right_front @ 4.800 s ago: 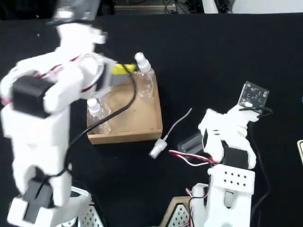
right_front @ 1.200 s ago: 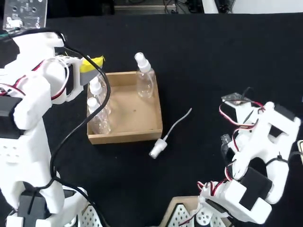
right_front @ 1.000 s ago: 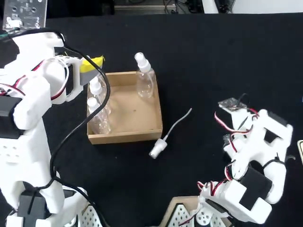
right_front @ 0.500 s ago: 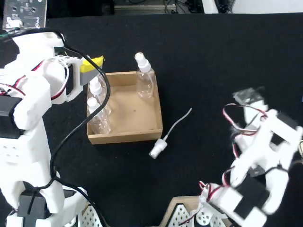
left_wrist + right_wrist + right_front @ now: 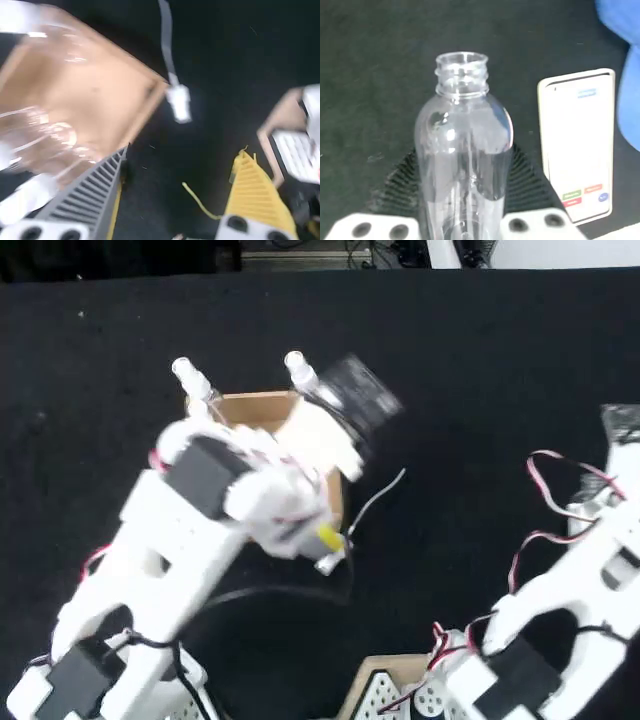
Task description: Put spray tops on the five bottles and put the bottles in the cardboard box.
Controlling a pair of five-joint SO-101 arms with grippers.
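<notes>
The loose spray top (image 5: 179,102) lies on the black table just off a corner of the cardboard box (image 5: 75,95), its thin tube (image 5: 165,35) trailing away. My left gripper (image 5: 182,152) hangs open above it, grey and yellow fingers spread; from above this gripper (image 5: 325,540) is at the box's front right corner. Two bottles with spray tops (image 5: 297,365) (image 5: 185,375) show at the box's (image 5: 250,400) far side. My right gripper (image 5: 462,200) is shut on an uncapped clear bottle (image 5: 465,140), held upright.
The left arm (image 5: 200,510) lies across the box and hides most of it. The right arm (image 5: 590,570) is at the table's right edge. A phone (image 5: 577,145) lies beside the held bottle. Base plates sit at the front edge.
The left arm swung from the box's far left across it to the front right corner, over the loose spray top. The right arm drew back toward the right edge.
</notes>
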